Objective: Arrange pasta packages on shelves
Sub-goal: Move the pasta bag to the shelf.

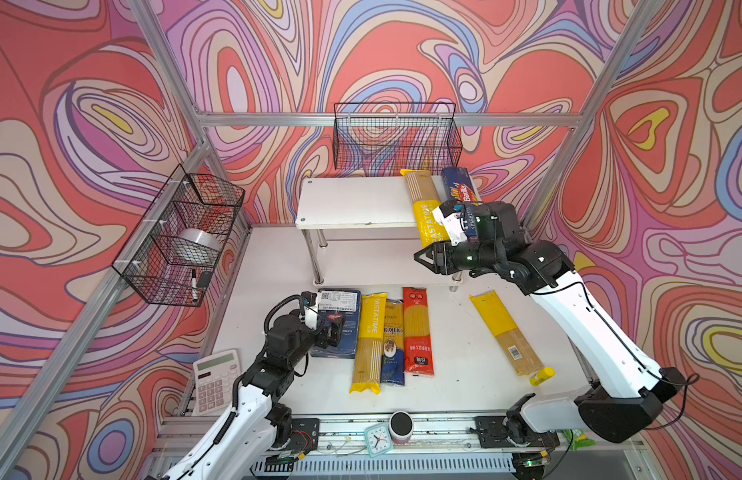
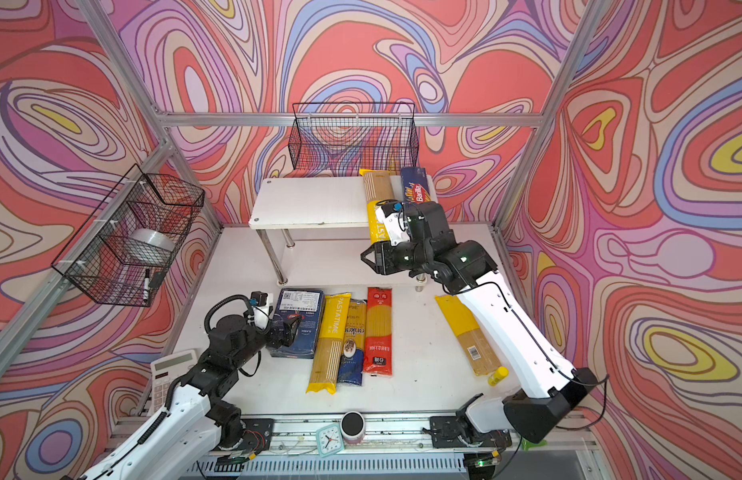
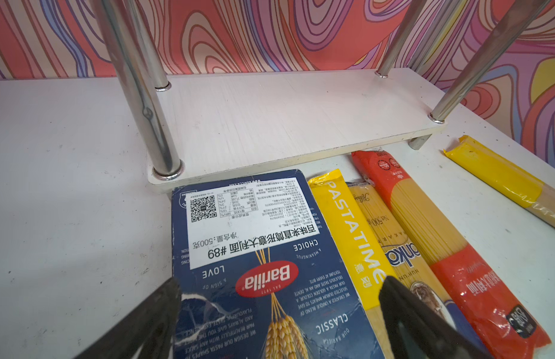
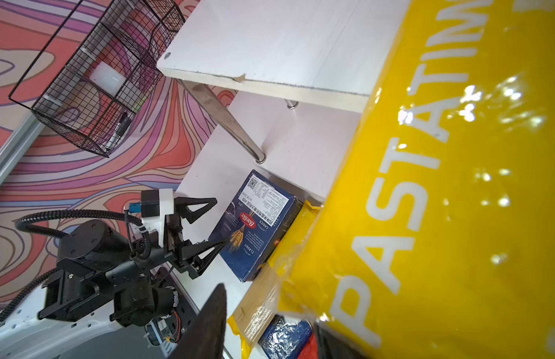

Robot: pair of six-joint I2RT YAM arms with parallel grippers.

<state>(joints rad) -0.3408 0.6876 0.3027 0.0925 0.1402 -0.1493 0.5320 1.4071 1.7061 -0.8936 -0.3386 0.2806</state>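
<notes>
Nearest the lens, along the front rail, sit a calculator (image 1: 216,380), a small clock (image 1: 378,441) and a black-lidded jar (image 1: 400,427). Past them the left gripper (image 1: 335,332) hovers with jaws spread wide over the wide Barilla box (image 1: 344,311), gripping nothing. Right of the box lie the table PASTATIME bag (image 1: 369,340), touching it, then a dark blue bag (image 1: 392,353), a red bag (image 1: 417,332) and, apart, an angled yellow pack (image 1: 506,332). Further right and higher, the right gripper (image 1: 428,257) is at the near end of the shelf PASTATIME bag (image 1: 423,199), which lies on the rack's top board (image 1: 352,203) beside the slim Barilla box (image 1: 458,187) and overhangs the front edge. Its jaws look parted, the one visible finger clear of the film. Placing seems the step in hand. To do it well, nudge the bag back until the board carries it, parallel to the box, before withdrawing. The left should close squarely on the box without pinching its neighbour. A scuffed white table (image 1: 452,374) carries everything. Swirl-patterned walls and two black wire baskets (image 1: 182,237) enclose it.
</notes>
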